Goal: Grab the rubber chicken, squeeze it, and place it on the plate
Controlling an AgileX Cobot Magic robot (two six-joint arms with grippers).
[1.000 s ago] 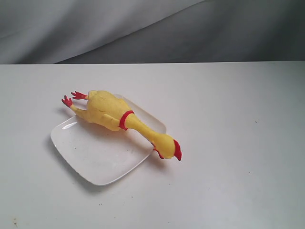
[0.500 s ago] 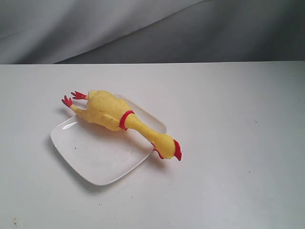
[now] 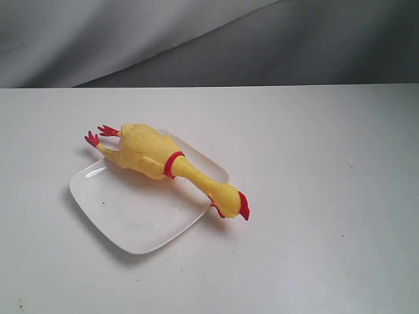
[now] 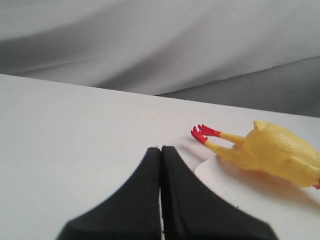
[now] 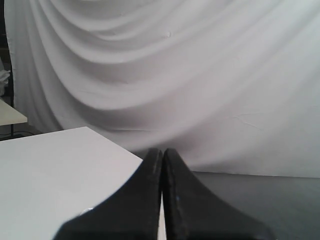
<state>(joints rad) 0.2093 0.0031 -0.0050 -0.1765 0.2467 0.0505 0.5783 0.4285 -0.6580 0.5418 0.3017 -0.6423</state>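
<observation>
The yellow rubber chicken (image 3: 157, 157) lies across the far edge of the white plate (image 3: 137, 219); its red feet stick out past one corner and its head with the red comb hangs over the right rim onto the table. Neither arm shows in the exterior view. In the left wrist view my left gripper (image 4: 161, 149) is shut with nothing in it, set back from the rubber chicken (image 4: 280, 152) and the plate (image 4: 235, 187). My right gripper (image 5: 163, 151) is shut and empty too, facing the table's edge and the drape.
The white table (image 3: 314, 163) stretches around the plate, ending at a far edge before a grey-white drape (image 3: 196, 39). A few dark specks dot the tabletop near the front.
</observation>
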